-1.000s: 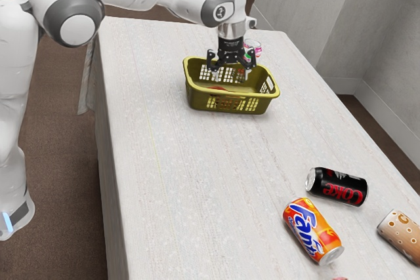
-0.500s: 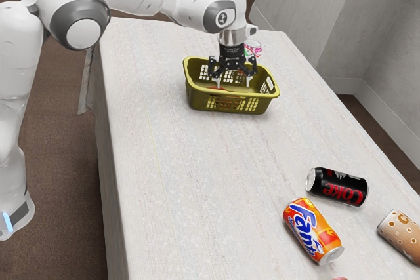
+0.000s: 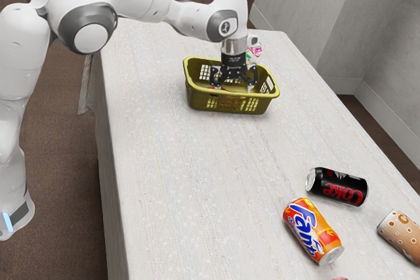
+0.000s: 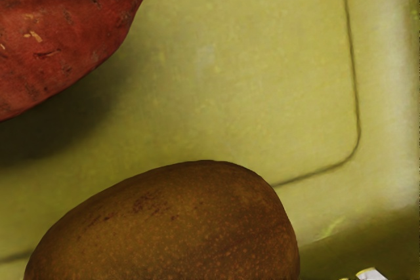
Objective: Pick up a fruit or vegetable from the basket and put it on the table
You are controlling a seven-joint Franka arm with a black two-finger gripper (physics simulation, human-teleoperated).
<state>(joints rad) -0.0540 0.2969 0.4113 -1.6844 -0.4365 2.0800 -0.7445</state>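
Sunk deeper into the basket (image 3: 197, 98), my wide-spread jaws may squirt the brown fruit (image 4: 174, 227) away by closing off-centre.

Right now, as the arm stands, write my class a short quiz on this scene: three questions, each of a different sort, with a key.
1. True or false: the sweet potato lies in the basket.
2. Choose one. The gripper is:
a) shut on the Fanta can
b) open, reaching into the basket
c) open, above the Fanta can
3. Fill in the missing word: the Coke can lies on its ____ on the table.

Key: 1 true; 2 b; 3 side.
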